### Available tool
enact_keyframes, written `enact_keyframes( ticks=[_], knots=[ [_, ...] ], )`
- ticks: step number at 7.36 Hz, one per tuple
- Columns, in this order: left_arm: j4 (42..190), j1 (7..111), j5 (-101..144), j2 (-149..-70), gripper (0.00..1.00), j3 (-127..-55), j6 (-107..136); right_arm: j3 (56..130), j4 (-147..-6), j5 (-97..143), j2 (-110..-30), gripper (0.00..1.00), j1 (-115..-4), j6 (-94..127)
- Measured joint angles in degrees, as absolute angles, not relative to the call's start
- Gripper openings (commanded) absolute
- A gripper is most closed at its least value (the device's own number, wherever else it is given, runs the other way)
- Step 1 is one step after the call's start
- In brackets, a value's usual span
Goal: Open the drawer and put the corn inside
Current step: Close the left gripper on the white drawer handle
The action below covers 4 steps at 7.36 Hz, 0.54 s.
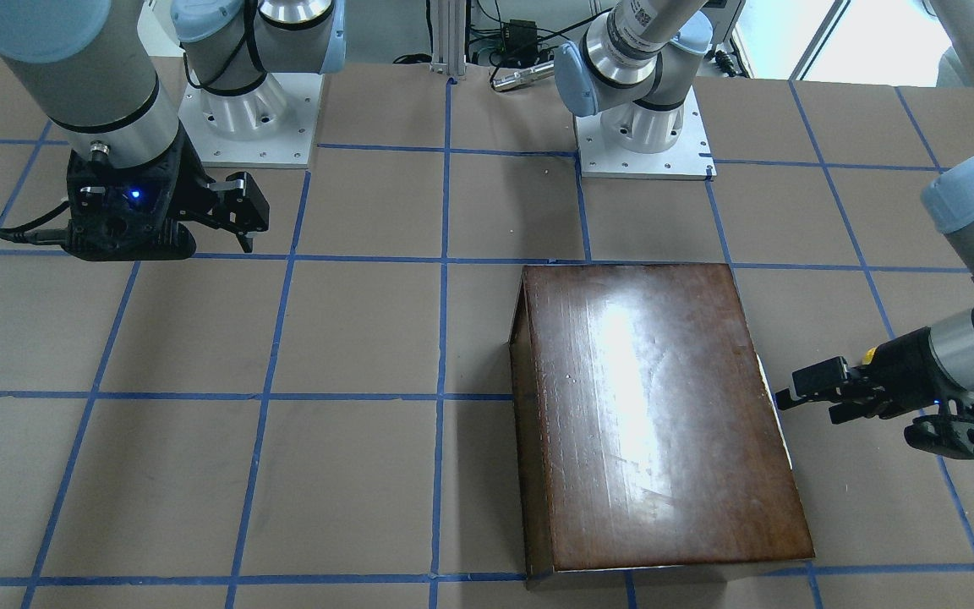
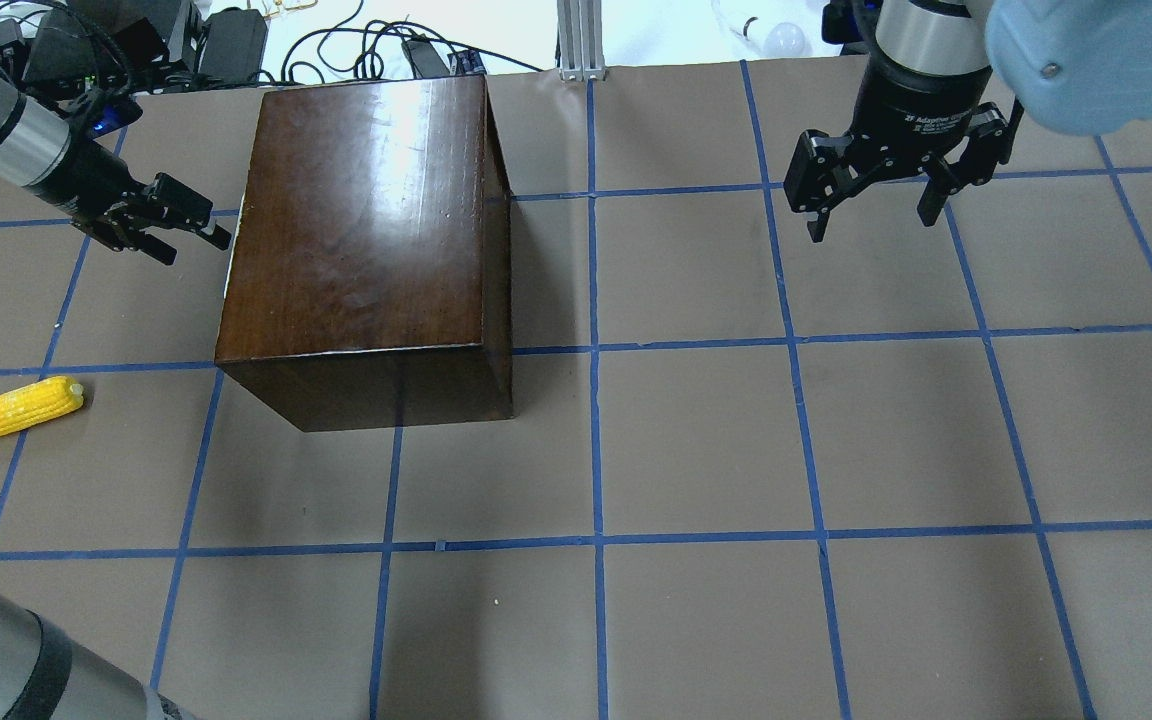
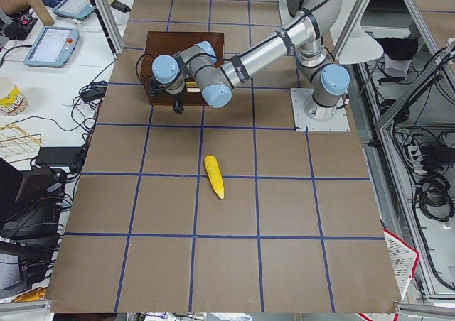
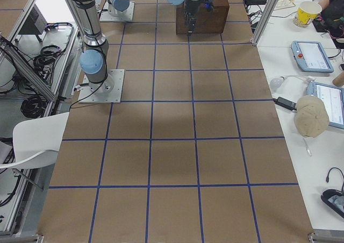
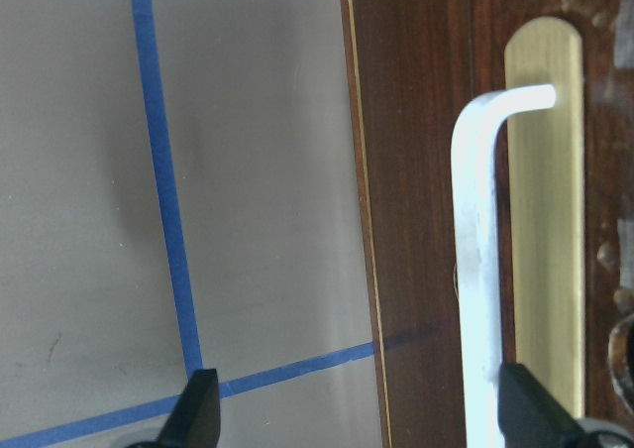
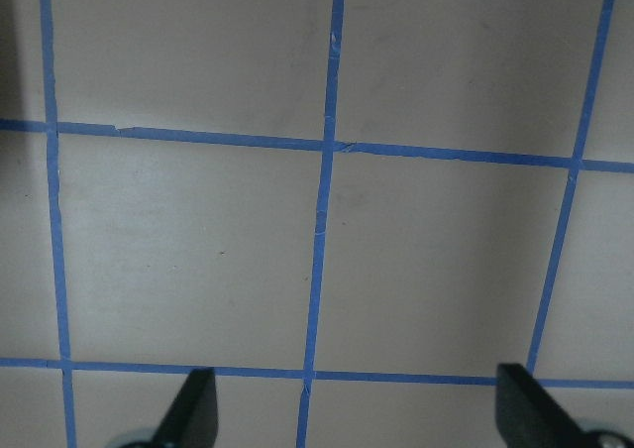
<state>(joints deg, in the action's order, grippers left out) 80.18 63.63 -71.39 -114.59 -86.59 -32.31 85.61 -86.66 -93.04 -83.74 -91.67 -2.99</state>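
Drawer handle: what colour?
The handle is silver-white, on a brass-yellow backplate; clearest in the left wrist view.

- A robotics lab: two arms are bolted by metal base plates onto one long table.
- The table is covered in brown paper, marked into squares with blue tape.
- Aluminium frame posts stand round it.
- Cables and power boxes crowd its far edge.
- Teach pendants and a paper cup lie on a side bench.
- An operator's arm shows at the same bench.
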Motion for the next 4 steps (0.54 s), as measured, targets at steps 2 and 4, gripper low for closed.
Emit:
enact_keyframes(
  ticks=[2,4],
  knots=[
    [80.2,63.6,-70.6,-114.9,1.00,-86.6,-31.6,85.6,-86.7,-93.0,-83.7,1.00,-91.7,-3.0],
    [80.2,63.7,-68.4,-114.9,1.00,-86.6,-30.6,85.6,-86.6,-93.0,-83.7,1.00,-91.7,-3.0]
  ],
)
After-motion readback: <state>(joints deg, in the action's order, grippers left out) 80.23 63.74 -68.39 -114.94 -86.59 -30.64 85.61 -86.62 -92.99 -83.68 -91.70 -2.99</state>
